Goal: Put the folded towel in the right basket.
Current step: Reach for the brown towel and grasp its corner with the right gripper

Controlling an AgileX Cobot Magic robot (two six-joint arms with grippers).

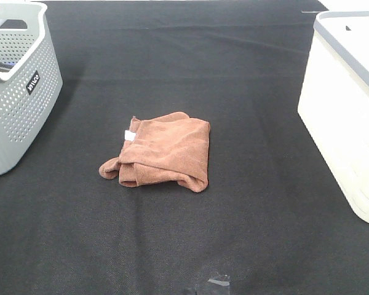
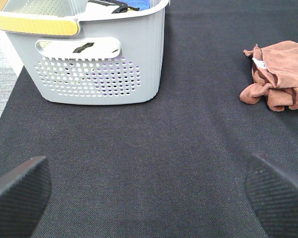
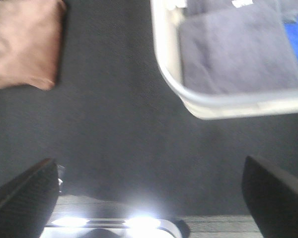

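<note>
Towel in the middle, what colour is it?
The towel is rusty brown, clearest from the exterior high view.

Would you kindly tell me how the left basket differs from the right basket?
The left basket is grey, its walls full of small holes; the right basket is white with solid walls. The left basket bears a dark label on its side; the right basket shows none. Both stand upright on the black mat, apart from the towel.
</note>
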